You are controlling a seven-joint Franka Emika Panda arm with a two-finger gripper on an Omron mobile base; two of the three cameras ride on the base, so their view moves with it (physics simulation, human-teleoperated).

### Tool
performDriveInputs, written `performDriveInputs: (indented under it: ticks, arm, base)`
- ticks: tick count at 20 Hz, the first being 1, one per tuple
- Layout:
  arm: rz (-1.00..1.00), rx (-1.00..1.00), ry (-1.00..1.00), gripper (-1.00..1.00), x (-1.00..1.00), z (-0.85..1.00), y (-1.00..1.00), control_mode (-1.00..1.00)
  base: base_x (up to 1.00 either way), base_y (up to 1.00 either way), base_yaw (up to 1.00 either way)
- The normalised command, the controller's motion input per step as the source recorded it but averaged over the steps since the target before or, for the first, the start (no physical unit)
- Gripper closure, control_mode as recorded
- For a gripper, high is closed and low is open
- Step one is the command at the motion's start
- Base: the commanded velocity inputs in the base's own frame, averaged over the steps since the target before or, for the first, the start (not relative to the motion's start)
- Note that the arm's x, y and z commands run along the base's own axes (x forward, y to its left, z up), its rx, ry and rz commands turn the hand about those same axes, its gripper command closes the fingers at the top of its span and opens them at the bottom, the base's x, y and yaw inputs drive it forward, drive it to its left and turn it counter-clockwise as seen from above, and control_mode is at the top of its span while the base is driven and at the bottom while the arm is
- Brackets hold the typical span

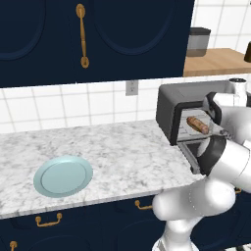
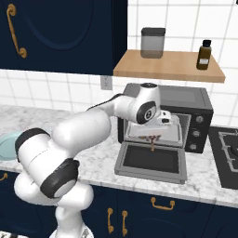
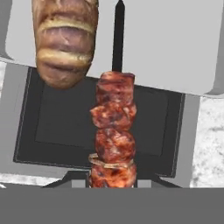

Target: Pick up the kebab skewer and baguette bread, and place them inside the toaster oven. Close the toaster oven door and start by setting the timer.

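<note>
While we hold the kebab skewer (image 3: 113, 131) clamped in our end effector (image 3: 113, 186) at the mouth of the toaster oven (image 2: 186, 100), the baguette bread (image 1: 197, 124) already lies inside on the tray; by our reckoning half the loading is done; the skewer must be set down beside the loaf and released, the toaster oven door (image 2: 151, 160), now lying flat open, swung shut, and the timer knob turned; our bench (image 1: 122, 147) is grey-veined marble, with a pale blue plate (image 1: 62, 176) far to the left; navy cabinets and white tiles surround it.
</note>
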Motion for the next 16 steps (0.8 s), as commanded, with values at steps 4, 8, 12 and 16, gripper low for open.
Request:
performDriveInputs:
  ticks: [4,8,12,16]
  arm:
    - [-0.07,0.00,-0.04,1.00,0.36,0.00,-0.72,-1.00]
    - [-0.01,0.00,-0.03,1.00,0.31,0.00,-0.73,-1.00]
    - [0.00,0.00,-0.01,1.00,0.20,-0.06,-0.22,-1.00]
    - [0.00,0.00,-0.17,1.00,0.02,-0.09,0.00,-1.00]
  base:
    - [0.00,0.00,0.00]
    - [0.00,0.00,0.00]
    - [0.00,0.00,0.00]
    - [0.00,0.00,0.00]
